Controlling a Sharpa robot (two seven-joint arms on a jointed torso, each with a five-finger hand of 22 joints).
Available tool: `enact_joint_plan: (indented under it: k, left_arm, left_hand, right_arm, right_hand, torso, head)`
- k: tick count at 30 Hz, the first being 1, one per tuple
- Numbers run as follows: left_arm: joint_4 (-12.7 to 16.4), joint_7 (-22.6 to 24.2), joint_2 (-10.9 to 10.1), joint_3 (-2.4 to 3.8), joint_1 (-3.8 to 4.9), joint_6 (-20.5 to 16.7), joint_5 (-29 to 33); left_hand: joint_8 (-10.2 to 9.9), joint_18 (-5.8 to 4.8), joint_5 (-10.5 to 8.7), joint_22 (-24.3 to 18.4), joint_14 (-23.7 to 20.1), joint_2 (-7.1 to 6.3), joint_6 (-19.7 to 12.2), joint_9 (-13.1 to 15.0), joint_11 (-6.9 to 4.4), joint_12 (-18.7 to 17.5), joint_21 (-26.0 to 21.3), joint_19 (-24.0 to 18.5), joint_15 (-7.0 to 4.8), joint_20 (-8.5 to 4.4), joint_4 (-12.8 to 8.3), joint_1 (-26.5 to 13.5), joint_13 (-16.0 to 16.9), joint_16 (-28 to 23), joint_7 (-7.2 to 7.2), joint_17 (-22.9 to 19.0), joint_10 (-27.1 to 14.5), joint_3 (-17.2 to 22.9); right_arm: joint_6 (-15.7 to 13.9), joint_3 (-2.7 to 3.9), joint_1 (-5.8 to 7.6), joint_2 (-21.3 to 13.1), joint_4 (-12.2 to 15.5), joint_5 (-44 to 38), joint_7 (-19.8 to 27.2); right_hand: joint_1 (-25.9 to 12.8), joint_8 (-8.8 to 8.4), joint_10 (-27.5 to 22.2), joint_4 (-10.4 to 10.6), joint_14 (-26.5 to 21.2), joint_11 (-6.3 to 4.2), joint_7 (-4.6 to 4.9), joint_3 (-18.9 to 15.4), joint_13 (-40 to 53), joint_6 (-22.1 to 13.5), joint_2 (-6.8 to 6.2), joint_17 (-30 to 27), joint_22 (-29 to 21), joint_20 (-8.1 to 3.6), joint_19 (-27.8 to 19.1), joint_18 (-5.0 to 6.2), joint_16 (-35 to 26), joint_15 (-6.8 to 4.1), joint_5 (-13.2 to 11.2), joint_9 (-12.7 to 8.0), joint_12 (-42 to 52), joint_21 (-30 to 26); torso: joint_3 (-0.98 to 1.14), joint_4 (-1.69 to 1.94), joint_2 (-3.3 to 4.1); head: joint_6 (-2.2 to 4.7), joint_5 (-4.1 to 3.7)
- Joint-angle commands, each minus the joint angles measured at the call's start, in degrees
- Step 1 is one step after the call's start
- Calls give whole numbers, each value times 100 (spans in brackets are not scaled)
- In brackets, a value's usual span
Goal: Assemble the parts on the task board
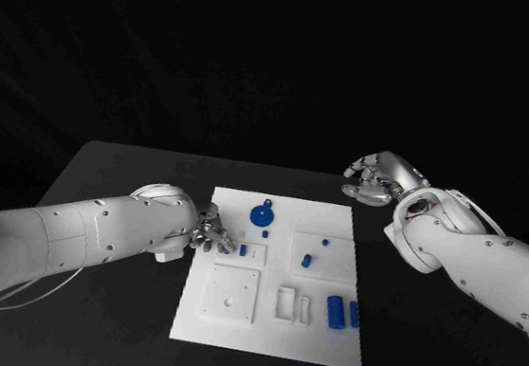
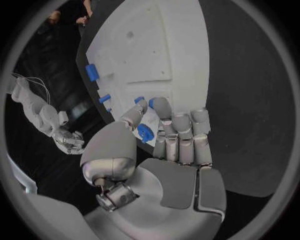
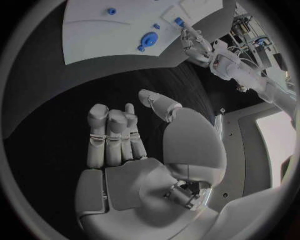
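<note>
The white task board (image 1: 218, 329) lies in the middle of the black table. On it are a round blue disc with a knob (image 1: 264, 215), several small blue pieces such as one at the left (image 1: 243, 250), and two blue blocks (image 1: 342, 313) near the right edge. My left hand (image 1: 210, 236) hovers at the board's left edge with its fingers curled in. The disc (image 2: 145, 132) lies on the board, seen through the gap between thumb and fingers. My right hand (image 1: 377, 179) hangs over bare table beyond the board's far right corner, fingers (image 3: 112, 135) curled and holding nothing.
A raised square plate (image 1: 232, 293) and a small white bracket (image 1: 288, 303) stand on the board's near half. Another raised square (image 1: 325, 251) carries two small blue pieces. Black table surrounds the board on all sides.
</note>
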Motion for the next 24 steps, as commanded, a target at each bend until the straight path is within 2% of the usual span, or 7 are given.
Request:
enact_joint_plan:
  k: [1,7,10,12,13,14,24]
  left_arm:
    - [3,39,18,-7,-22,101,-7]
    - [7,58,13,-7,-22,74,3]
    - [12,72,11,-7,-22,58,9]
    - [14,78,6,-7,-23,47,12]
    - [15,80,6,-7,-23,42,15]
    - [15,87,6,-7,-23,34,17]
    - [32,90,-6,-6,-25,-189,37]
  left_hand:
    - [11,-48,-11,9,-1,87,41,-3,1,6,-23,-20,-20,-674,-56,16,-5,16,16,-9,-16,-4]
    - [15,-54,13,19,2,314,46,-23,3,6,-21,-16,-19,-674,-222,234,-12,20,17,-16,-6,62]
    - [18,-61,246,25,5,419,48,-37,6,5,-21,-12,-17,-672,-368,406,-17,20,20,-22,-1,133]
    - [32,-65,307,27,12,462,67,-37,4,6,-19,-3,-17,-671,-424,485,-20,23,17,-25,7,169]
    - [41,-54,109,18,15,456,79,-37,-10,1,-29,7,-14,-681,-418,652,-24,19,1,-29,12,347]
    - [43,-75,12,9,24,375,78,-46,0,-3,-36,26,-21,-666,-332,700,-31,14,14,-36,24,490]
    - [89,-91,71,16,72,407,129,-48,-7,2,-25,70,-26,-667,-276,825,-42,29,5,-43,78,743]
  right_arm:
    - [54,1,-3,-4,12,-20,47]
    - [55,1,-3,-6,11,-20,51]
    - [56,1,-3,-6,10,-20,54]
    - [55,1,-3,-1,4,-20,56]
    - [55,1,-3,0,3,-20,57]
    - [54,1,-3,-2,3,-19,61]
    - [45,1,-3,3,-26,48,100]
  right_hand:
    - [-44,-38,-37,1,48,-9,39,-28,-10,10,24,6,33,-32,9,356,-34,-8,19,1,23,-19]
    - [-46,-39,-37,3,48,-9,39,-29,-12,9,25,6,34,-32,9,356,-35,-7,20,1,23,-20]
    - [-47,-39,-38,4,48,-9,39,-29,-12,9,25,6,34,-31,9,356,-36,-7,21,1,23,-21]
    - [-48,-39,-38,5,47,-9,39,-29,-13,9,25,6,34,-31,9,356,-36,-7,22,1,23,-21]
    - [-49,-39,-38,5,47,-9,39,-29,-13,9,25,6,34,-31,9,356,-37,-7,22,1,23,-21]
    - [-49,-39,-38,5,47,-9,39,-29,-13,9,25,6,34,-31,9,356,-37,-7,22,1,23,-21]
    - [-66,-57,-84,18,-11,4,51,-11,-56,-21,15,-35,10,-7,-49,356,-140,5,58,-3,-18,-105]
  torso:
    - [4,1,2]
    - [4,2,-4]
    - [3,1,-3]
    - [1,0,-2]
    - [1,-1,-2]
    - [0,-2,-3]
    - [1,4,-2]
  head:
    - [-5,-4]
    - [-9,-10]
    - [-11,-15]
    - [-13,-17]
    - [-14,-17]
    - [-17,-16]
    - [-8,-16]
